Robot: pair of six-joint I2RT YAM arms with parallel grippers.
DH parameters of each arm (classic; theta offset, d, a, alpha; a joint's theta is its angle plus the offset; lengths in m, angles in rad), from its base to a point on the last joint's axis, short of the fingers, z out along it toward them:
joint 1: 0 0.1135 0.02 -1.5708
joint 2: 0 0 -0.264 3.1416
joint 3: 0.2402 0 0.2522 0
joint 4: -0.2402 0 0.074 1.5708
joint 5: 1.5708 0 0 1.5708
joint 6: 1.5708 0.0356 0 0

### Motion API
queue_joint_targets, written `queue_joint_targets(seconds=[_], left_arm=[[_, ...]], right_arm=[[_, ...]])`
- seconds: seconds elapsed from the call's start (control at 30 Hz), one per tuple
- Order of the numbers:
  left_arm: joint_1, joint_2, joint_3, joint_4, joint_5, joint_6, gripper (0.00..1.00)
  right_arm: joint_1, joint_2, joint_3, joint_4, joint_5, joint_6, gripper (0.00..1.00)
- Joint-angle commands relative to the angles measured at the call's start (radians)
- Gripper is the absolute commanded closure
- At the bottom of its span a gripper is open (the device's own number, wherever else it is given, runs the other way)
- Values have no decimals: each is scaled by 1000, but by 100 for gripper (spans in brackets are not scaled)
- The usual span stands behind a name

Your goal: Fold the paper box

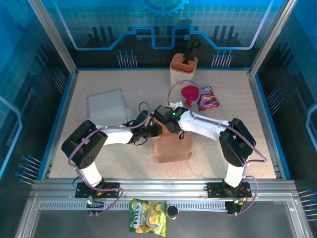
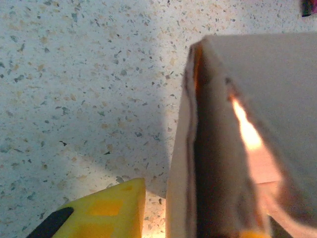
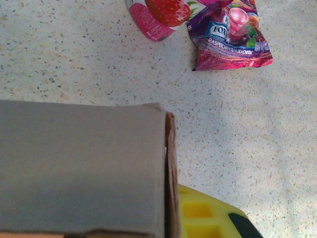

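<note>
At the middle of the surface (image 1: 247,99), a little toward the near side, the paper box (image 1: 173,148) is stood half-formed, and both arms are brought together over its far-left top corner. The step in hand is judged to be the raising and squaring of a side wall. It is best done with one wall held as an anchor while the other is pushed along its crease, not across it, so that the thin card is bent at the score and not buckled. Light downward pressure is advised so that the box is not dragged across the surface. In the left wrist view the left jaws are seen partly open astride an upright wall. One yellow finger (image 2: 101,215) is set to the left of the card with a lit gap between them, so no firm hold is shown. The right jaws are closed almost fully. In the right wrist view a yellow finger (image 3: 203,215) is laid against the edge of a grey card panel, and the thin wall is judged to be pinched, the other finger being hidden behind the panel. A raspberry sweet packet (image 3: 230,39) is seen well apart, far right.
</note>
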Motion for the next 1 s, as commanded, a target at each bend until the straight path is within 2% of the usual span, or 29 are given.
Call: queue_joint_targets(seconds=[0.0, 0.13, 0.4, 0.57, 0.63, 0.7, 0.77, 0.9, 0.97], left_arm=[[-9, 37, 9, -71, -61, -2, 77], [-30, 36, 23, -107, -117, -6, 81], [-72, 30, 56, -214, -257, -56, 100], [-97, 42, 89, -316, -352, -121, 100], [-101, 42, 91, -326, -358, -138, 100], [-102, 45, 86, -310, -348, -143, 86], [-102, 52, 92, -313, -345, -142, 81], [-101, 68, 108, -323, -345, -133, 82], [-103, 67, 109, -330, -355, -136, 86]], right_arm=[[4, -3, 0, -24, 27, 29, 100], [5, -3, -4, -24, 27, 30, 100], [5, 0, -4, -25, 25, 32, 100], [5, 8, 0, -31, 24, 35, 100], [4, 9, -3, -31, 24, 35, 100], [4, 8, -2, -31, 24, 33, 100], [4, 7, -3, -28, 23, 32, 100], [4, 6, -4, -27, 21, 32, 100], [5, 5, -4, -25, 19, 31, 100]])
